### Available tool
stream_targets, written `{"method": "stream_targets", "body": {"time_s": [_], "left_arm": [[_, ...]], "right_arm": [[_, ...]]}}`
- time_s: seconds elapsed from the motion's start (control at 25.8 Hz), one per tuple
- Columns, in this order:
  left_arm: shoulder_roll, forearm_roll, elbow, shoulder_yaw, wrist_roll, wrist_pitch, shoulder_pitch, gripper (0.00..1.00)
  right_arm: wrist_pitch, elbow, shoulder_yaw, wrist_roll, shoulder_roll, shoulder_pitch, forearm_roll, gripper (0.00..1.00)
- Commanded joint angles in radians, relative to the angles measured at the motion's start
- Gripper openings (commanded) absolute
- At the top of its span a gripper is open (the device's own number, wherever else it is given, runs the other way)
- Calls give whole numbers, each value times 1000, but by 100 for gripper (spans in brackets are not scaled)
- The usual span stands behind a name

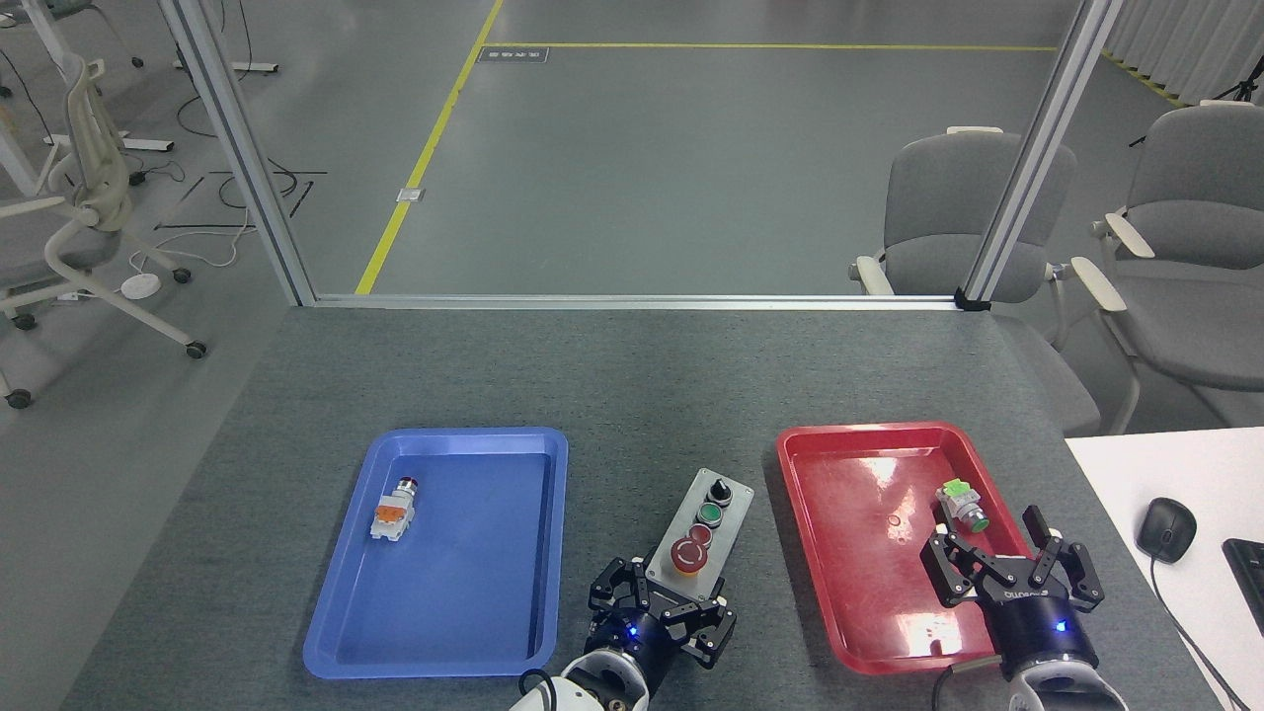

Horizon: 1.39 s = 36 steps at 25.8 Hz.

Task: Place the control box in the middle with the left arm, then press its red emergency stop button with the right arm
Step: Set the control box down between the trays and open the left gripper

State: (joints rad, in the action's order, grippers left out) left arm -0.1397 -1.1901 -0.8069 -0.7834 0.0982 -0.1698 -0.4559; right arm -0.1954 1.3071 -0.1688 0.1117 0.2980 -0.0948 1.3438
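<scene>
control box lying tilted on the grey desk between blue tray and red tray, its near end grasped by the left gripper. right gripper, fingers spread and empty, hovers over the red tray beside a green push-button part.

Near end of the control box sits behind my left gripper, so I can't confirm finger contact w/ its sides. Both arms cut off at bottom edge, wrists only. Keyboard clipped at right edge. Loose parts in blue tray and red tray too small to read; box label markings likewise.
</scene>
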Motion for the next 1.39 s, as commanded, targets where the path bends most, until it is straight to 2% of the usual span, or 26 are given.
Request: {"method": "stream_targets", "body": {"time_s": [0.0, 0.19, 0.31, 0.7, 0.97, 1.12, 1.2, 1.35], "left_arm": [[0, 1, -2, 0, -2, -4, -1, 69], [0, 0, -5, 1, 3, -4, 0, 87], [2, 0, -20, 1, 3, -2, 0, 94], [15, -2, -89, 7, 3, 18, 45, 98], [115, 1, -92, 24, 17, 70, 77, 99], [161, 1, -94, 102, 18, 81, 88, 99], [192, 1, -118, 156, 18, 124, 94, 99], [249, 1, -241, 306, 17, 243, 181, 99]], "right_arm": [[1, 0, 0, 2, -2, 0, 0, 98], [1, 0, 0, 2, 0, 1, 0, 98], [1, 0, 0, 2, 0, 1, 0, 98], [-4, 0, -1, 0, 1, -3, -2, 98], [-10, 0, -1, 0, 7, -17, -3, 98], [-9, 0, 2, 0, 4, -17, -3, 98], [-9, 0, 2, 0, 3, -19, -2, 98], [-9, -2, 3, 0, 1, -20, -2, 98]]}}
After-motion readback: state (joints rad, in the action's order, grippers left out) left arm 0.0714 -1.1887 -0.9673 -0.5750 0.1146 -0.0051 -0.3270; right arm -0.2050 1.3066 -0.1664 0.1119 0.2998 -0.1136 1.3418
